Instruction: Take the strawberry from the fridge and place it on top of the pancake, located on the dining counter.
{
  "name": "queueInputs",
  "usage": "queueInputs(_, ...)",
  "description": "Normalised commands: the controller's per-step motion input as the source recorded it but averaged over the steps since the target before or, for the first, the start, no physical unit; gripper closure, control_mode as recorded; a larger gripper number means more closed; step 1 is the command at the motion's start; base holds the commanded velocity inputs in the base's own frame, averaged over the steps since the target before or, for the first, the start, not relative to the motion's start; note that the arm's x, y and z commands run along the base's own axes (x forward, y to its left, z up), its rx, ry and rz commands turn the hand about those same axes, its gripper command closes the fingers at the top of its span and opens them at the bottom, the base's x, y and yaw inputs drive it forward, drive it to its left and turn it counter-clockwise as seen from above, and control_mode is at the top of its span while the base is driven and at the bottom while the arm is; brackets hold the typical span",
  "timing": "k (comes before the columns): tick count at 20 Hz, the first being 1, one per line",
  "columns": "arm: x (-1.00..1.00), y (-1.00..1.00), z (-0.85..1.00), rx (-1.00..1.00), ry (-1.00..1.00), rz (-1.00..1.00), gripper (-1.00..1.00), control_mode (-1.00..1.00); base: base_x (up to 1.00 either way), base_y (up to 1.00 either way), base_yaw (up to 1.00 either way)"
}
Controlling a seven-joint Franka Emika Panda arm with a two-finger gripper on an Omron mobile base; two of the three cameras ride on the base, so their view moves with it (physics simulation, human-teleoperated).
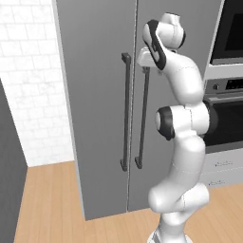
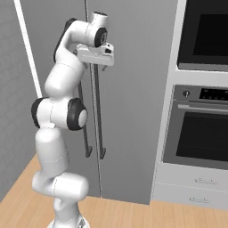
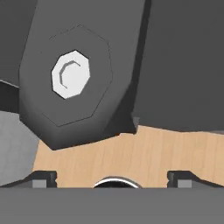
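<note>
The fridge (image 1: 99,95) fills the middle of both base views, its two doors closed, the two dark bar handles (image 1: 126,111) side by side down the centre. The hand (image 2: 99,67) sits in the upper part of the frame, right at the top of the right-hand handle, fingers spread wide and holding nothing. It seems to be in front of that handle, though contact is hard to judge. A wall oven (image 2: 200,124) stands at the right edge.
</note>
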Motion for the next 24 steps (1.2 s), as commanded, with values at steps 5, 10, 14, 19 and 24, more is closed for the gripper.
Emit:
queueInputs(5,0.0,0.18,-0.16,0.0,-0.4,0.0,-1.0,-1.0,0.0,0.0,0.0)
queueInputs(10,0.0,0.0,-0.5,0.0,-0.35,0.0,-1.0,-1.0,0.0,0.0,0.0)
queueInputs(14,0.01,-0.01,-0.34,0.0,-0.17,0.0,-1.0,-1.0,0.0,0.0,0.0)
queueInputs(19,0.35,0.02,-0.25,0.0,-0.11,-0.06,-1.0,-1.0,0.0,0.0,0.0)
queueInputs(24,0.69,-0.21,-0.07,0.0,0.0,-0.07,-1.0,-1.0,0.0,0.0,0.0)
